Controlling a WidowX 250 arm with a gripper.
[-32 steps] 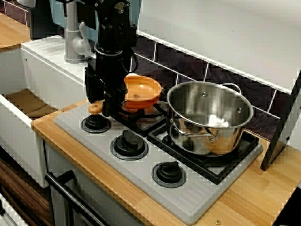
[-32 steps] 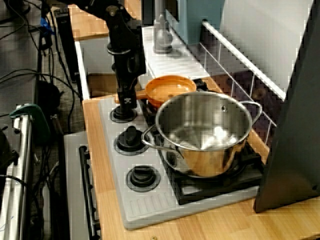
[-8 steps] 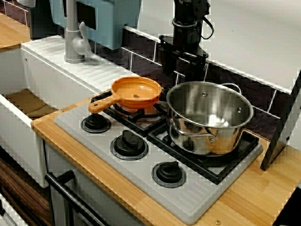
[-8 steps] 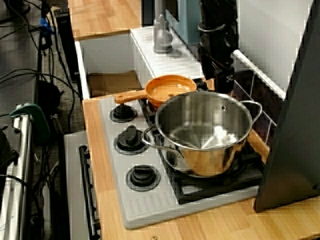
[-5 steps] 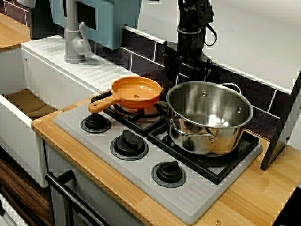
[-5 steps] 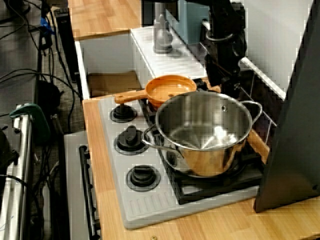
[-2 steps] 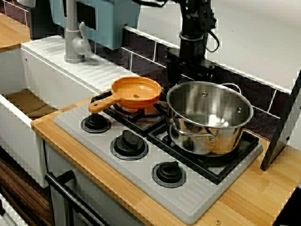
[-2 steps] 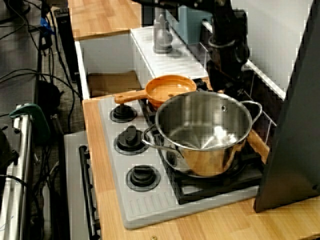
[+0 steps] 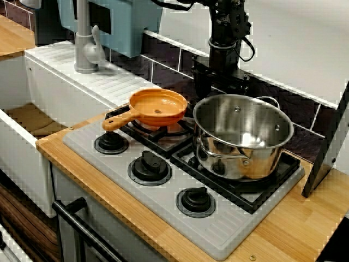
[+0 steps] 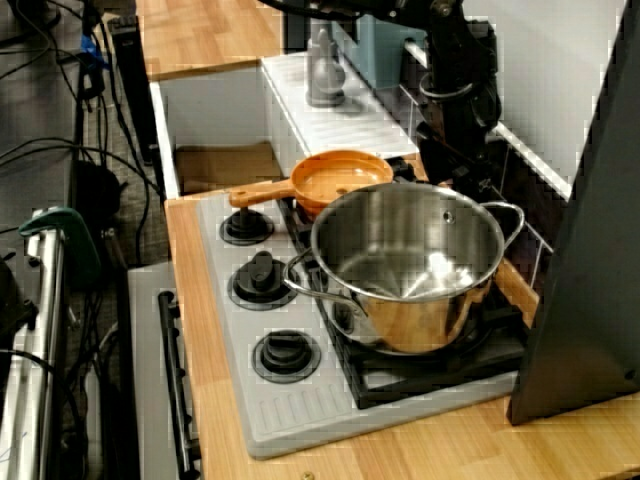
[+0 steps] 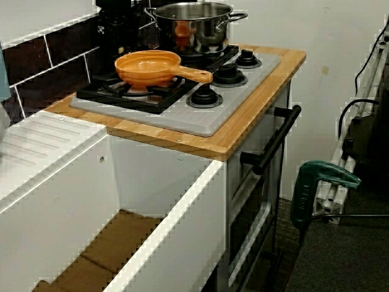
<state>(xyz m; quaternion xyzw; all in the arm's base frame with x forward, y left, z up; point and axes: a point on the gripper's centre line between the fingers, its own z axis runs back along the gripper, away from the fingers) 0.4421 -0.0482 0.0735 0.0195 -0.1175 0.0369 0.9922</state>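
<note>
The grey ribbed hob [image 9: 163, 207] is set into a pale wooden worktop [image 9: 283, 229], with a deep white sink [image 11: 152, 201] alongside. Black cast grates [image 9: 262, 191] carry both vessels clear of the burners.

The steel pot [image 9: 242, 147] sits squarely on the grate away from the sink. It is polished, straight-walled and empty, with riveted loop handles on opposite sides. I judge it stable, since its base spans several grate bars.

The orange pan [image 9: 158, 106] is on the neighbouring grate. It is shallow, round and glossy, probably plastic, and its stub handle points out towards the knob row.

My claw [image 9: 219, 87] hangs upright behind the pot's rear rim, between the pot and the dark glossy tiles [image 9: 169, 65]. It holds nothing. Seen from the knob end, the claw [image 10: 455, 165] is close to the rim, but I cannot tell whether they touch. Black fingers against dark tile are hard to make out, but they are spread open.

Three black round knobs [image 9: 149, 166] line the front edge.
</note>
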